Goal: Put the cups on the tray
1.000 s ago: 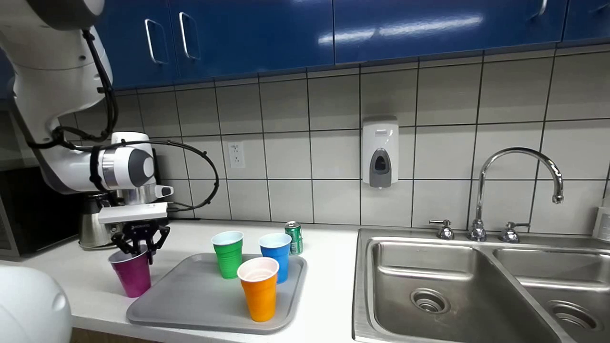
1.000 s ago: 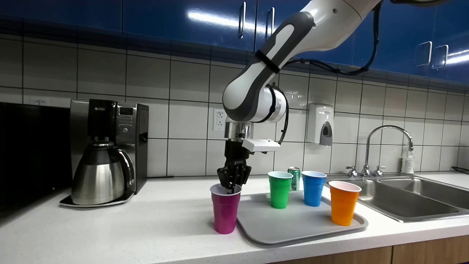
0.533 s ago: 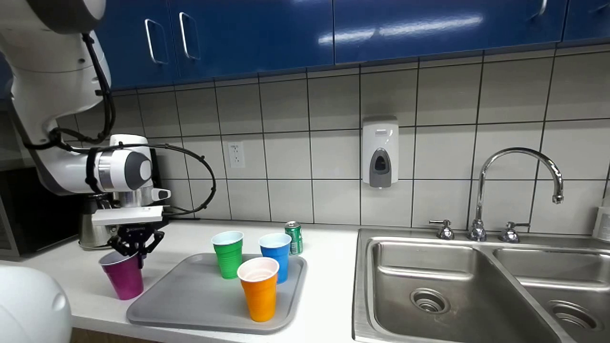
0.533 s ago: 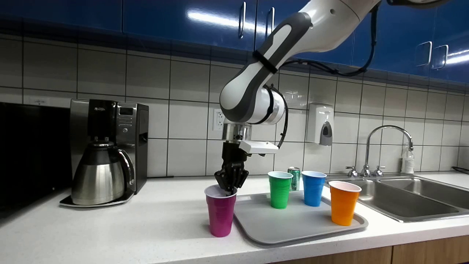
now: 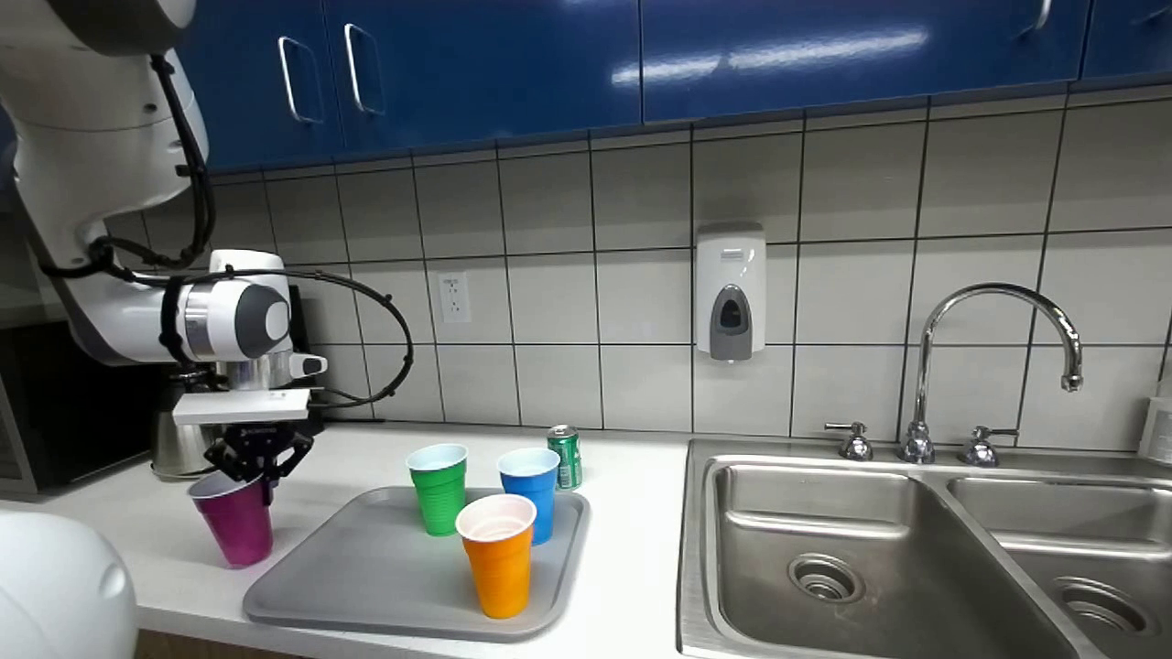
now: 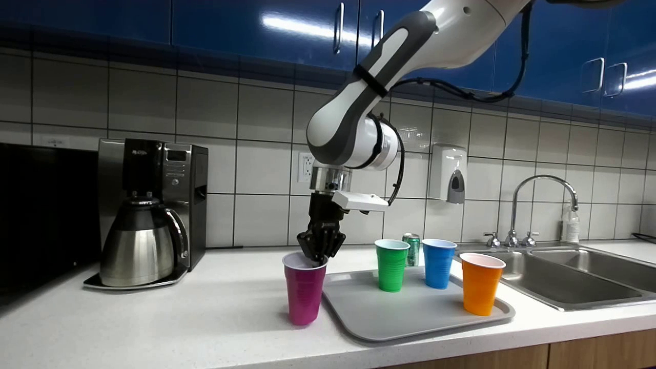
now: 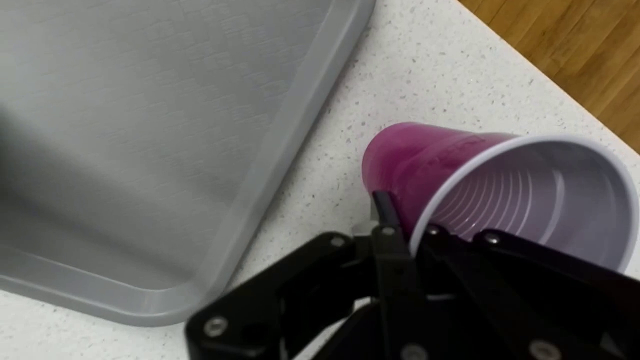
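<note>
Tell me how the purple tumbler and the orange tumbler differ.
Colour: the purple tumbler is magenta-purple outside and pale lilac-grey inside, while the orange tumbler is orange with a pale pinkish inside.
Place: the purple tumbler is beside the grey tray; the orange tumbler stands on it.
Handling: the gripper pinches the purple tumbler's wall; nothing holds the orange tumbler.
Both are tapered, with open rims facing up.

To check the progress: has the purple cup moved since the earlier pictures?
Yes. In both exterior views, the purple cup has shifted left in the picture, away from the grey tray.
</note>
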### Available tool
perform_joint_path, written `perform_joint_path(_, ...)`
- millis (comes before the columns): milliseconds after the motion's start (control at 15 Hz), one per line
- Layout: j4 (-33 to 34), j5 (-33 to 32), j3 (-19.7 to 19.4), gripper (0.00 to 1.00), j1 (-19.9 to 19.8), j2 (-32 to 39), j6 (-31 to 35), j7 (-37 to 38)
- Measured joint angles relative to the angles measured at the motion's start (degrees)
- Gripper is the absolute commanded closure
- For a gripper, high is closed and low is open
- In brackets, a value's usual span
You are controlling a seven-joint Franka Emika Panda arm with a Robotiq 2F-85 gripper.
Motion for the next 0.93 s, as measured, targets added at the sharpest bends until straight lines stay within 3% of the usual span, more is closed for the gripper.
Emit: perform_joint_path(933, -5.2, -0.1, -2.7, 1.00, -2.8, -9.1, -1.0, 1.0)
